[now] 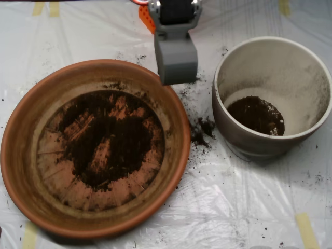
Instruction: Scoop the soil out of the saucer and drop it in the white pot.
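White plastic sheeting (249,207) covers our table. We have some soil (257,115) in the white pot (270,145); more (106,140) remains in the saucer (21,171). Our scoop (176,59) hangs over the saucer's rim.

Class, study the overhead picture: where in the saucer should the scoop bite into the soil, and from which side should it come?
Bite the thick dark soil at the middle of the saucer, probably from above: the rim walls block a sideways entry, and the scoop hangs above the far rim.

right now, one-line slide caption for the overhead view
Grey scoop above the saucer rim, soil in saucer, some in white pot.
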`<state>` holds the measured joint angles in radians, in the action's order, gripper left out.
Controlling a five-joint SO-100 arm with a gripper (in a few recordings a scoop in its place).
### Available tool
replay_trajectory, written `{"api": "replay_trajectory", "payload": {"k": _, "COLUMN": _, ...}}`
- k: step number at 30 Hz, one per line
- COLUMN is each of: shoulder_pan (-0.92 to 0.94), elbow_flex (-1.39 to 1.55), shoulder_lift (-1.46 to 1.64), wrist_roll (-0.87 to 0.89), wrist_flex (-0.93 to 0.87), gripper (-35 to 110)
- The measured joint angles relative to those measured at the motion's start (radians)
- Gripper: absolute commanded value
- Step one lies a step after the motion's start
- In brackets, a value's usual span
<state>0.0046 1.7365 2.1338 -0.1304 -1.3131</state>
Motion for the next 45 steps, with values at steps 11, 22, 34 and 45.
{"api": "replay_trajectory", "payload": {"k": 11, "shoulder_pan": -0.307, "elbow_flex": -0.322, "shoulder_lift": -0.196, "wrist_roll": 0.002, "wrist_flex": -0.179, "gripper": -1}}
{"api": "replay_trajectory", "payload": {"k": 22, "shoulder_pan": -0.397, "elbow_flex": -0.376, "shoulder_lift": -0.321, "wrist_roll": -0.02, "wrist_flex": -0.199, "gripper": 35}}
{"api": "replay_trajectory", "payload": {"k": 34, "shoulder_pan": -0.417, "elbow_flex": -0.373, "shoulder_lift": -0.321, "wrist_roll": -0.031, "wrist_flex": -0.199, "gripper": 45}}
{"api": "replay_trajectory", "payload": {"k": 45, "shoulder_pan": -0.4, "elbow_flex": -0.373, "shoulder_lift": -0.321, "wrist_roll": 0.058, "wrist_flex": -0.196, "gripper": 41}}
